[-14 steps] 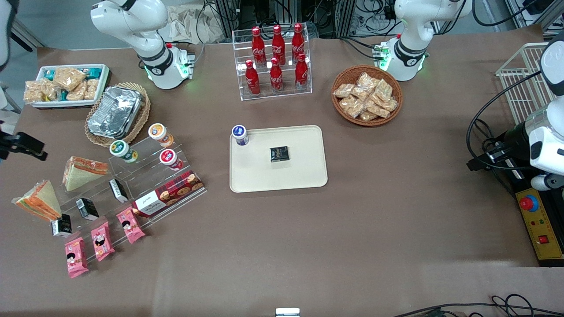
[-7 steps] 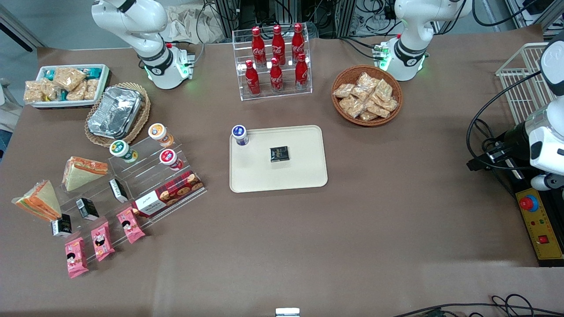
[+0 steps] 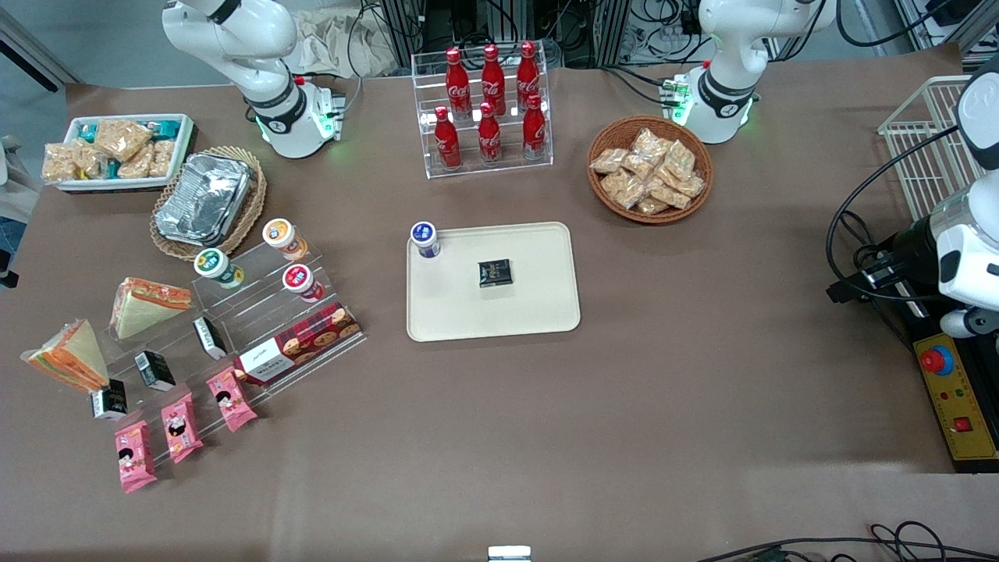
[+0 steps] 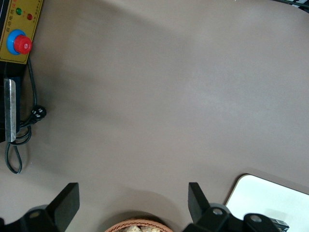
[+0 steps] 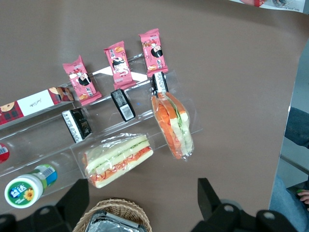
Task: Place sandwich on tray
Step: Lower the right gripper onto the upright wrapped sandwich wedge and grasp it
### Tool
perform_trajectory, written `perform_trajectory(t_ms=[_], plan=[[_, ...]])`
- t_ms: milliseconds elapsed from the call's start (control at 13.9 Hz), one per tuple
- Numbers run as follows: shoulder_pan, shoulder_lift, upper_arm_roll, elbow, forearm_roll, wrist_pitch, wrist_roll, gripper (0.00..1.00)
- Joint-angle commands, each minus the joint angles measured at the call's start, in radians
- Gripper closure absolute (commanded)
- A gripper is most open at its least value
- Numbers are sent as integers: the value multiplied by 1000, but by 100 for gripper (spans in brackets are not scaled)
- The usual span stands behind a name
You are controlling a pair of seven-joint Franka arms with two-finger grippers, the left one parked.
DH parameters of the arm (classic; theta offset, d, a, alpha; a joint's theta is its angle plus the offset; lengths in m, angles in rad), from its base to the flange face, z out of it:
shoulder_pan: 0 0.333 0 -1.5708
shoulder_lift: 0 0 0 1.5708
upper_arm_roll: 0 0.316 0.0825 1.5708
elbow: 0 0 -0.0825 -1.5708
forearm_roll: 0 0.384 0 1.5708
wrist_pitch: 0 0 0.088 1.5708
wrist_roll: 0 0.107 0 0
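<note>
The triangular sandwich in clear wrap with an orange, white and yellow-green striped edge [image 3: 69,355] [image 5: 173,124] lay where it had lain a second before, on the brown table at the working arm's end, well apart from the large cream-beige plastic tray [image 3: 538,308] at the table's middle. It rested on one flat side at the end of a clear acrylic stepped stand [image 3: 257,308], with a small black packet [image 3: 108,400] [image 5: 159,82] just at its nearer tip. A similar wrapped wedge with a redder filling edge [image 3: 147,303] [image 5: 117,160] sat beside it, farther from the front camera. The stand, carrying three lidded cups, black packets, pink snack packets [image 3: 178,426] and a red biscuit box [image 3: 300,342], stood between the sandwich and the tray. The tray already held a blue-lidded cup [image 3: 424,238] and a flat black packet [image 3: 494,272]. The right gripper [image 5: 141,191], whose dark end had shown at the front view's edge a second earlier, now showed just its tip there; from its wrist camera it hung high over a wicker basket holding a foil container [image 3: 204,199], its fingers [image 5: 206,195] spread wide with nothing between them.
</note>
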Motion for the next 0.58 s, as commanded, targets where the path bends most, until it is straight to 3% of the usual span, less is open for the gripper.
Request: perform_trajectory(t_ms=[0, 359, 503], plan=[[-43, 28, 3, 1, 24, 44, -30, 0], [-109, 163, 0, 1, 184, 193, -406, 0], [-135, 209, 3, -7, 237, 196, -446, 0]])
